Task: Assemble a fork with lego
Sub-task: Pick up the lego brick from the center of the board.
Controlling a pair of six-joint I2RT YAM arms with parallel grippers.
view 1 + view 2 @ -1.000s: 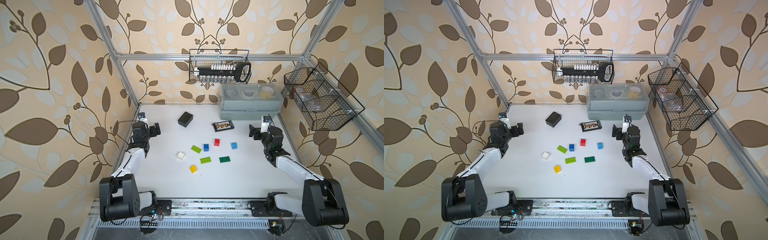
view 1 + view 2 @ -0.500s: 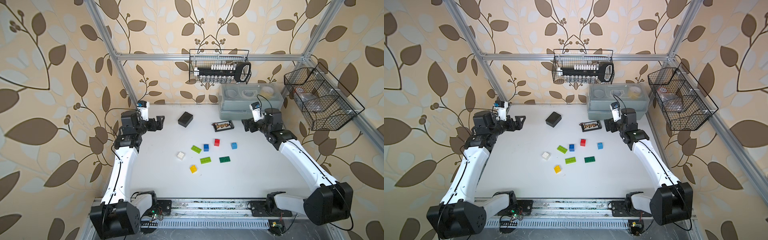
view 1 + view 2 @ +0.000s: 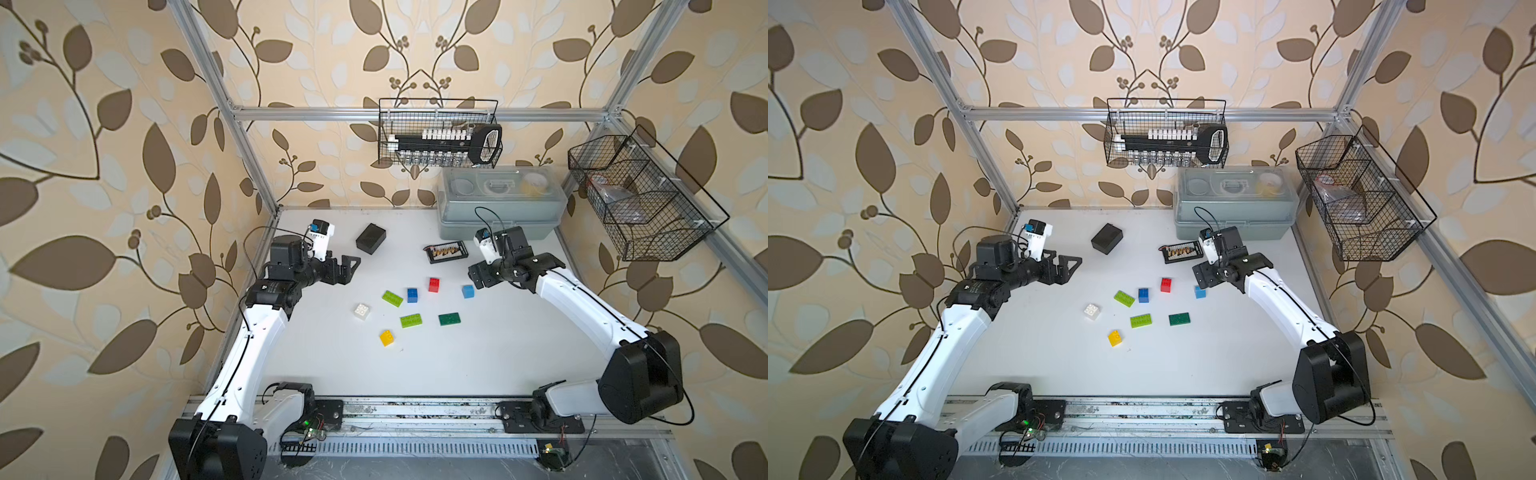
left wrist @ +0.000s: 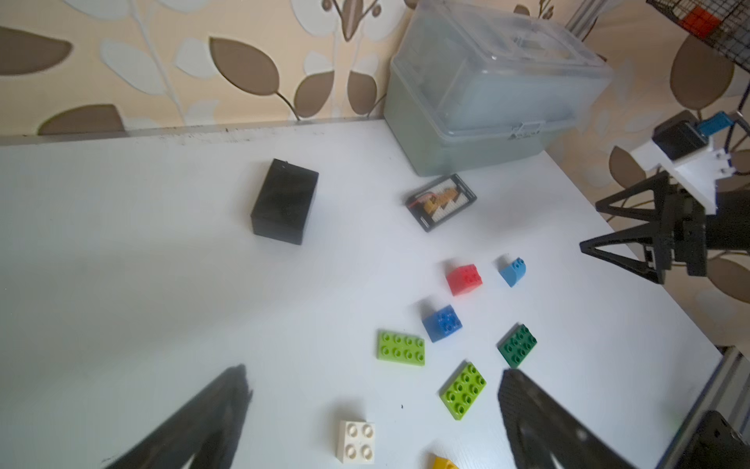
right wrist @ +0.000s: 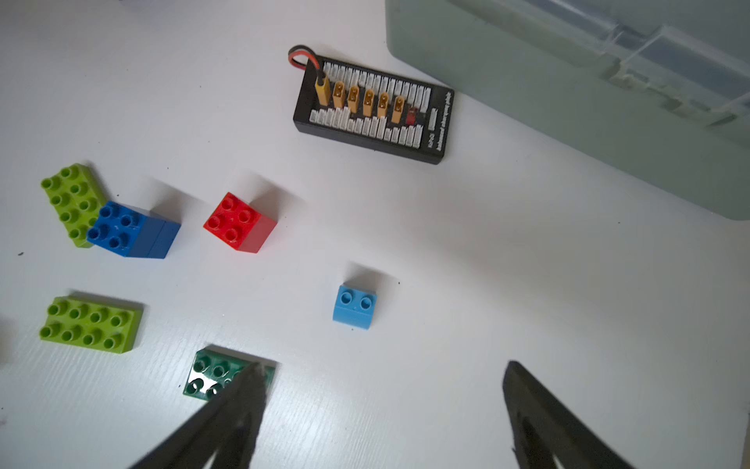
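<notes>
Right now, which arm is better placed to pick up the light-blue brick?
The right arm, I'd say: its open fingers hang close by the light-blue brick. The left arm is over by the black box, much farther away.

Cream wallpaper (image 3: 124,124) with large brown leaves and vines covers the walls on three sides. A silver metal frame (image 3: 311,113) stands around a white table (image 3: 478,365), evenly lit, with soft shadows. One wire basket (image 3: 388,124) hangs from the back bar, another (image 3: 665,237) at the side; their contents are hard to make out. A grey lidded box (image 3: 457,220) sits at the table's back corner.
</notes>
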